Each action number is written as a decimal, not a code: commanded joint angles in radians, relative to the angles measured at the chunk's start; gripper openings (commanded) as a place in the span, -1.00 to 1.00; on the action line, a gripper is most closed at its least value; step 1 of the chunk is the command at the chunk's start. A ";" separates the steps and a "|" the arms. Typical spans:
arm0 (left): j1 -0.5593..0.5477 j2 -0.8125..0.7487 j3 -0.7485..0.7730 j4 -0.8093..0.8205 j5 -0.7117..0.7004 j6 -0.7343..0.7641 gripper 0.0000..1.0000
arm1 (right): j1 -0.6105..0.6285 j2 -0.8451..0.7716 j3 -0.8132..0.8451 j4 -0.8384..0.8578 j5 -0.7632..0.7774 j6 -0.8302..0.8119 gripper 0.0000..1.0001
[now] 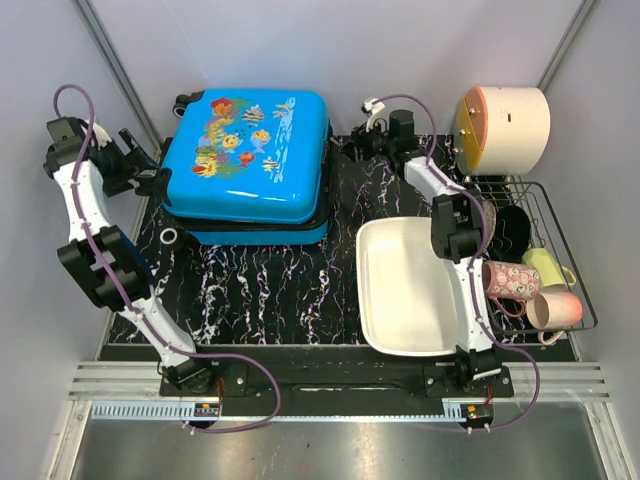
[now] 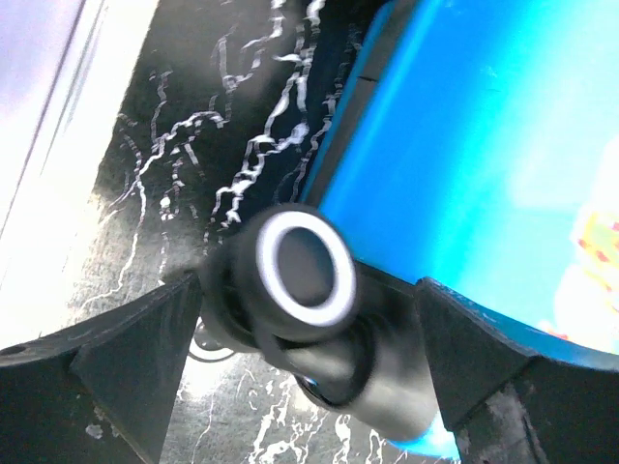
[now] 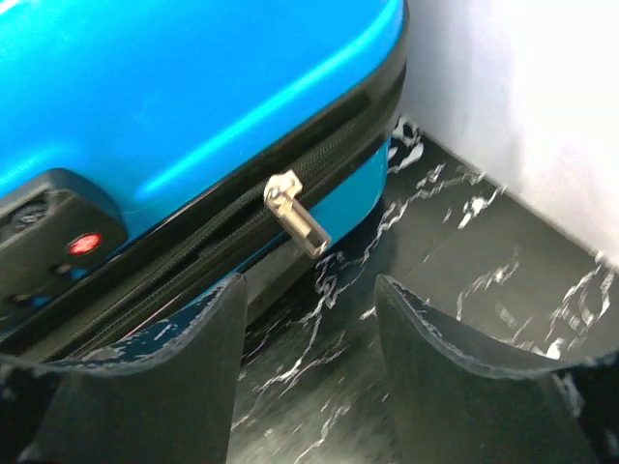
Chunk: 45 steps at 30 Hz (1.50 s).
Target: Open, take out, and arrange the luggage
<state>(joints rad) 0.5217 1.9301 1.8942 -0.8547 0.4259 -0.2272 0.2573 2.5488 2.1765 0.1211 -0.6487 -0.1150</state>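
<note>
luggage (image 1: pixel 245 165) closed, lying flat at far left of worktop (image 1: pixel 260 290) | left hand (image 2: pixel 305 338) apart, straddling a black wheel (image 2: pixel 300 266) | right hand (image 3: pixel 309 329) apart, beside zipper pull (image 3: pixel 295 213)

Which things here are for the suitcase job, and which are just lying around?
For the job: the luggage, its zipper pull, its wheel.
Just lying about: white basin, wire rack, pink mug, yellow cup, peach cup, round cream tub.
</note>
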 commanded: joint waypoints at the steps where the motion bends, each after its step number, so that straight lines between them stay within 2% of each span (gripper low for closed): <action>1: -0.022 -0.178 0.039 0.080 0.118 0.172 0.96 | -0.032 -0.191 -0.119 -0.020 -0.037 0.214 0.25; 4: -0.023 -0.230 0.017 0.094 0.198 0.257 0.98 | -0.056 -0.225 -0.153 -0.043 -0.067 0.357 0.14; 8: -0.023 -0.327 -0.033 0.120 0.280 0.365 0.98 | -0.069 -0.179 -0.142 -0.074 -0.144 0.581 0.02; 11: -0.034 -0.385 -0.073 0.123 0.306 0.391 0.98 | -0.069 -0.141 -0.138 -0.052 -0.161 0.693 -0.07; 18: -0.089 -0.497 -0.170 0.123 0.283 0.440 0.98 | -0.056 -0.053 -0.087 -0.009 -0.186 0.804 -0.07; 25: -0.106 -0.530 -0.198 0.086 0.258 0.456 0.98 | -0.036 0.042 -0.041 0.035 -0.206 0.891 -0.07; 30: -0.111 -0.540 -0.213 0.062 0.241 0.473 0.98 | -0.017 0.080 -0.038 0.172 -0.262 1.026 -0.01; 35: -0.114 -0.549 -0.253 0.057 0.223 0.480 0.98 | 0.000 0.083 -0.064 0.248 -0.292 1.086 0.03; 45: -0.111 -0.559 -0.279 0.059 0.200 0.488 0.98 | -0.012 0.056 -0.095 0.292 -0.310 1.144 0.09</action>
<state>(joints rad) 0.4114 1.4086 1.6203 -0.8261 0.6407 0.2401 0.2298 2.6476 2.0808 0.3458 -0.9081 0.9909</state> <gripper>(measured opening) 0.988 0.532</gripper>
